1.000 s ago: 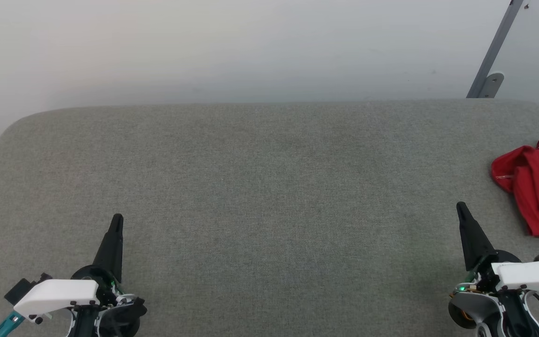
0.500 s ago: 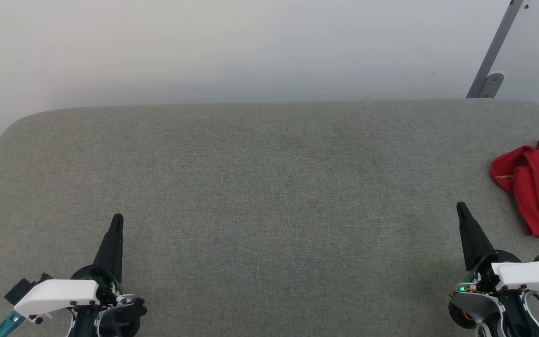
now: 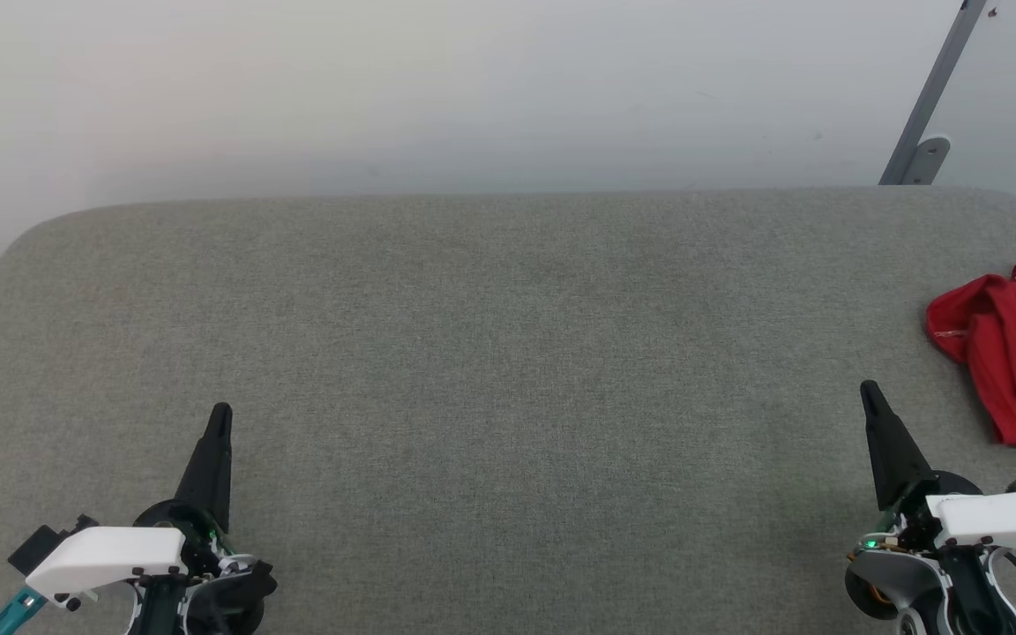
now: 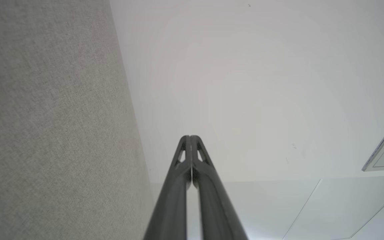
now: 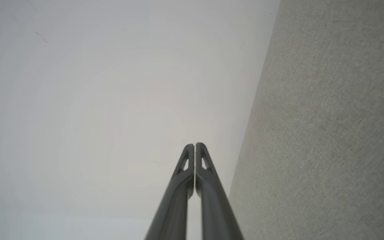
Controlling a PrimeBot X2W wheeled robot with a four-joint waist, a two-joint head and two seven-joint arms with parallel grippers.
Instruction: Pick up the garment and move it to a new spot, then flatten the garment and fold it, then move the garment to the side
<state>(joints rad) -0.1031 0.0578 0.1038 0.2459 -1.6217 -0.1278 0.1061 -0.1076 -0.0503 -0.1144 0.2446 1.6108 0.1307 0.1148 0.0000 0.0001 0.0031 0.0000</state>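
Garment: red cloth with a slip of white trim at its top, the garment (image 3: 1011, 353) lies in a bunched heap. The head view's edge cuts off its right part.
Support: the grey fabric-covered table (image 3: 508, 353) lies under the garment, which sits at the table's right margin.
Right gripper: the right gripper (image 3: 869, 390) is the nearer one, below and to the left of the garment, near it but not touching.
Right fingers: the right fingers (image 5: 207, 190) are pressed together along their length. They hold nothing and touch nothing.
Left gripper: the left gripper (image 3: 221, 413) is well apart from the garment, across the table at the near left.
Left fingers: the left fingers (image 4: 177, 190) are likewise closed tip to tip and empty.
Backdrop: a pale wall (image 3: 473, 88) stands beyond the garment, with a slanted metal strut (image 3: 927, 115) above it.
Step in hand (judged): the garment lies at the side, as the task's last clause asks, but heaped, though with a smooth panel and straight folded edges visible. This fits either a heap awaiting pick-up or a loose bundle set aside.
Next move (judged): not settled. Any further grasp would need the fingers parted and then pinched on a raised ridge of the thin cloth.
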